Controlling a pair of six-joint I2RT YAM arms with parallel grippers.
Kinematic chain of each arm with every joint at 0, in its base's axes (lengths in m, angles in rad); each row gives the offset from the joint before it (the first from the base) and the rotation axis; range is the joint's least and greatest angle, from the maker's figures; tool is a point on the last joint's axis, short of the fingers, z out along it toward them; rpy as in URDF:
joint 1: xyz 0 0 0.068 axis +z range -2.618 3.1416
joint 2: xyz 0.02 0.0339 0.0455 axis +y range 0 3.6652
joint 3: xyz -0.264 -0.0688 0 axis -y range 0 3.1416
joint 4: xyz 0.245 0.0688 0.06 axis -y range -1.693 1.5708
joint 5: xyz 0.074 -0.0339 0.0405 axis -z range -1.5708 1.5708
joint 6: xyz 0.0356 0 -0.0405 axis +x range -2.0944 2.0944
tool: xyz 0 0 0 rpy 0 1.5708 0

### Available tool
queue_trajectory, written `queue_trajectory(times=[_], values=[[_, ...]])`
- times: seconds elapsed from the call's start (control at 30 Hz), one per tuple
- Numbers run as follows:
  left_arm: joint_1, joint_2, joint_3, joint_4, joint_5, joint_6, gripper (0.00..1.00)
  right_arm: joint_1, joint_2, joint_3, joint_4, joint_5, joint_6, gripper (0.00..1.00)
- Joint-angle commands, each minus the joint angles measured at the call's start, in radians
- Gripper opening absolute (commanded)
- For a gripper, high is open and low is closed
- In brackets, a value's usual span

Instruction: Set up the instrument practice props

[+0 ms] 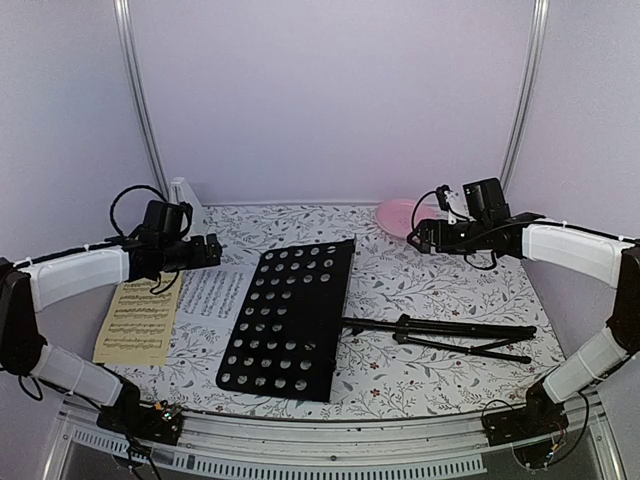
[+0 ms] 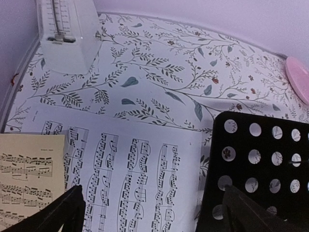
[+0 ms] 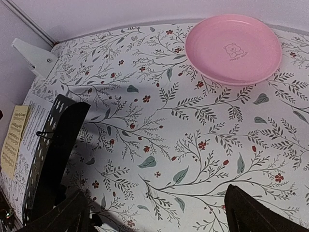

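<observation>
The black perforated music stand (image 1: 290,315) lies flat on the table, its folded tripod legs (image 1: 450,335) pointing right. The white page (image 1: 215,293) lies just left of it, with the yellowish page (image 1: 140,320) overlapping its left side. The pale-grey metronome (image 1: 185,200) stands upright at the back left. My left gripper (image 1: 205,250) hovers open and empty above the white page (image 2: 130,179), with the stand's edge (image 2: 260,169) at its right finger and the metronome (image 2: 67,36) beyond. My right gripper (image 1: 420,235) hovers open and empty over bare cloth near the plate.
A pink round plate (image 1: 405,215) sits at the back right, also in the right wrist view (image 3: 234,48). The floral tablecloth (image 3: 183,145) covers the table. Pale walls and two metal frame posts close in the back and sides.
</observation>
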Motion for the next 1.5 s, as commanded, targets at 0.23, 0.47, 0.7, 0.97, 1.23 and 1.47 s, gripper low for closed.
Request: queue_trajectory(times=[0.23, 0.47, 0.7, 0.97, 1.23, 1.47], values=[[-0.054, -0.033, -0.157, 0.202, 0.321, -0.064, 0.99, 0.028, 0.073, 0.105, -0.038, -0.283, 0.11, 0.99], [-0.065, -0.069, -0.213, 0.268, 0.366, -0.101, 0.99, 0.101, 0.055, 0.134, -0.112, -0.306, 0.384, 0.99], [-0.076, -0.075, -0.218, 0.272, 0.306, -0.134, 0.99, 0.23, 0.153, 0.36, -0.402, -0.083, 0.545, 1.0], [-0.081, -0.102, -0.244, 0.267, 0.253, -0.161, 0.99, 0.354, 0.329, 0.623, -0.697, 0.167, 0.641, 0.91], [-0.084, -0.142, -0.293, 0.284, 0.233, -0.184, 0.99, 0.422, 0.504, 0.819, -0.84, 0.239, 0.684, 0.82], [-0.084, -0.18, -0.337, 0.306, 0.224, -0.197, 0.99, 0.465, 0.627, 0.958, -0.926, 0.302, 0.693, 0.73]])
